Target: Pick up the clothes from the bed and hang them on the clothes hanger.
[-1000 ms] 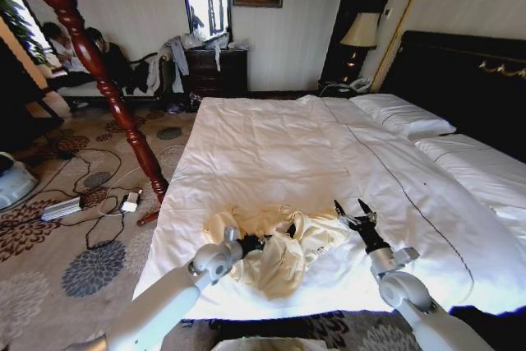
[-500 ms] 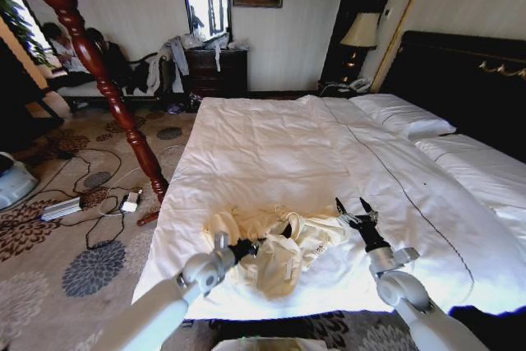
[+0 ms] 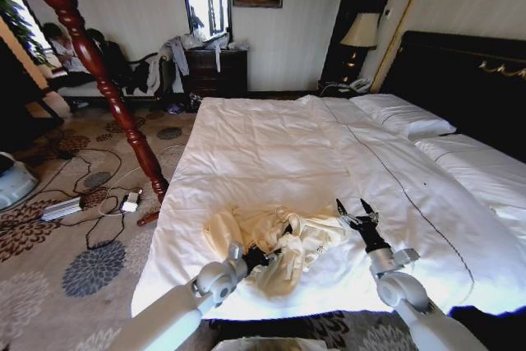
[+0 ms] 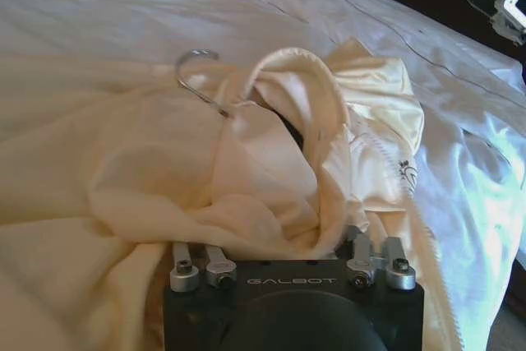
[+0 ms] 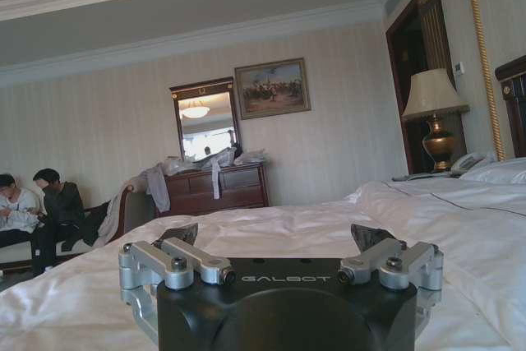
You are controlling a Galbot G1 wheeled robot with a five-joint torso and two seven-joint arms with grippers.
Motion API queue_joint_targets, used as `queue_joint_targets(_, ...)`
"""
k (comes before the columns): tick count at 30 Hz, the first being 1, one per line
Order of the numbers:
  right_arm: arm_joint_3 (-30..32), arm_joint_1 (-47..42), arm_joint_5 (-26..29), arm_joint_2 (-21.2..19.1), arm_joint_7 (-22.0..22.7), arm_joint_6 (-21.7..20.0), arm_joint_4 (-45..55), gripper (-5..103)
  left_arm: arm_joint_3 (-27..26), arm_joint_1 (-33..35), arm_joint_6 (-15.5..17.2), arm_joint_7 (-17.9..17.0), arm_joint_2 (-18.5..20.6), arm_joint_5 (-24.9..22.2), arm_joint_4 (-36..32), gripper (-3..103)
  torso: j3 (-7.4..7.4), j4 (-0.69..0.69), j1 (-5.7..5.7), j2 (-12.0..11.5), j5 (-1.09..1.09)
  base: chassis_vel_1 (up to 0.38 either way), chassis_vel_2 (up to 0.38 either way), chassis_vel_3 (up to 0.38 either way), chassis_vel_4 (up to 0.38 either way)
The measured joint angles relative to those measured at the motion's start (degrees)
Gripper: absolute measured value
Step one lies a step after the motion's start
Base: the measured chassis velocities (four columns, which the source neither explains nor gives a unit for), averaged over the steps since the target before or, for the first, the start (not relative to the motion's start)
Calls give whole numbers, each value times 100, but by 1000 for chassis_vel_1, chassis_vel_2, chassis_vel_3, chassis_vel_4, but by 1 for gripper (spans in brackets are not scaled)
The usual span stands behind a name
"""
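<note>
The cream shirt [image 3: 275,240] lies crumpled on the white bed [image 3: 271,145] near its front edge. In the left wrist view the shirt [image 4: 131,170] is bunched up against the gripper body. The clothes hanger's silver hook [image 4: 197,78] pokes out at the collar, and a dark bit of its frame shows inside. A small dark emblem [image 4: 405,172] is on the chest. My left gripper [image 3: 261,254] is pushed into the shirt's near side, with fabric draped over it. My right gripper [image 3: 355,213] stands open just right of the shirt, above the duvet, holding nothing.
A red-brown coat stand [image 3: 99,71] rises left of the bed. Cables and a power strip [image 3: 62,207] lie on the carpet there. Pillows [image 3: 403,113] and a dark headboard [image 3: 460,80] are at the right. A dresser [image 3: 215,70] stands at the back wall.
My left gripper has pushed to the right and deeper into the shirt, and the fabric has bunched and shifted around it. The right arm has stayed put.
</note>
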Motion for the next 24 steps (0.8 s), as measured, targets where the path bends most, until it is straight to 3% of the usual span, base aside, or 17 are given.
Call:
queue_joint_targets(1,0,0,0,0,0,0,0,100,0,0,0,0,0,0,0,68,0,0,0,0,0,0,0,0,0)
queue_joint_targets(4,-1,6,29,-19,28,-1,-6,100,124,-120,64,-54,-132,1,192,84,0,0,0,0,0,0,0,0,0)
queue_joint_targets(6,-1,6,31,-21,31,-2,-6,100,141,-140,60,-49,-158,3,247,84,0,0,0,0,-1,0,0,0,0)
queue_joint_targets(7,0,5,38,-26,39,-2,-6,100,162,-174,31,-18,-203,6,345,92,-1,0,0,0,-1,0,0,0,0)
queue_joint_targets(8,1,3,44,-29,44,-2,-6,100,168,-195,8,25,-230,5,403,92,-1,2,0,0,0,0,0,0,0)
queue_joint_targets(10,1,3,50,-32,47,-3,-4,100,168,-213,-10,66,-258,-10,450,88,0,3,0,0,0,0,0,0,0)
queue_joint_targets(13,-2,15,59,-36,55,-4,-4,100,189,-250,-20,115,-357,-208,521,71,0,1,0,0,0,0,0,0,0)
queue_joint_targets(15,-7,24,61,-36,60,-5,-6,100,187,-253,-23,114,-379,-255,529,71,0,0,0,0,0,0,0,0,0)
queue_joint_targets(19,-15,34,72,-36,65,-5,-4,100,122,-252,-77,122,-398,-332,527,48,1,0,0,0,-1,0,0,0,0)
queue_joint_targets(21,-15,29,75,-40,66,-5,1,100,91,-253,-110,135,-381,-344,496,48,1,0,0,0,-1,0,0,0,0)
queue_joint_targets(24,5,9,84,-68,67,11,7,100,-49,-313,-185,214,-233,-344,288,32,1,-1,1,0,-2,0,0,0,0)
